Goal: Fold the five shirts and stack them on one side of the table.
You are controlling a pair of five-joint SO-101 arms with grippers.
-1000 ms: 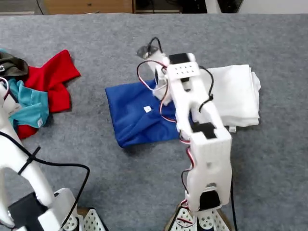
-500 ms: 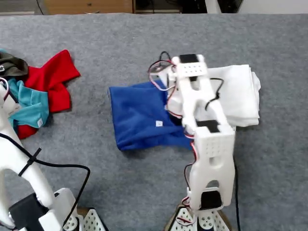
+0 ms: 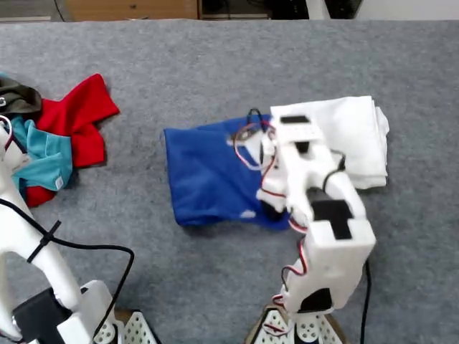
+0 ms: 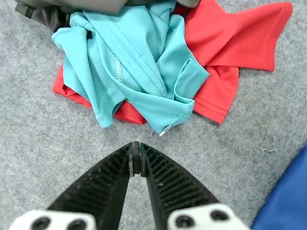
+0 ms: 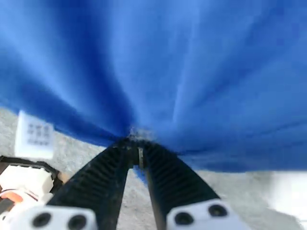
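At the near edge of the grey counter (image 3: 401,236) the right arm (image 3: 331,231) rises from its base and leans forward and slightly toward the middle, its upper link bent over so the wrist sits above the right-hand part of the blue shirt (image 3: 204,172). The right end effector (image 5: 137,149) has its two ribbed black fingers pressed together on a pinch of that blue cloth, and creases fan out from the pinched spot; a small white tag (image 5: 34,134) hangs at the cloth's edge beside the fingers. The blue shirt lies spread near the middle of the counter, roughly rectangular. Just beside it on the right lies the white shirt (image 3: 355,136), folded into a neat block; the arm covers the line where the two meet, so whether they touch cannot be told. At the near left corner the left arm (image 3: 29,244) stands bent, its wrist held over the counter short of the unfolded pile. The left end effector (image 4: 135,160) is closed with nothing between its fingers, tips together above bare counter. Beyond those tips lies the teal shirt (image 4: 139,62), crumpled on top of the red shirt (image 4: 235,43), and a dark garment (image 4: 72,7) sits at the far side of the pile.
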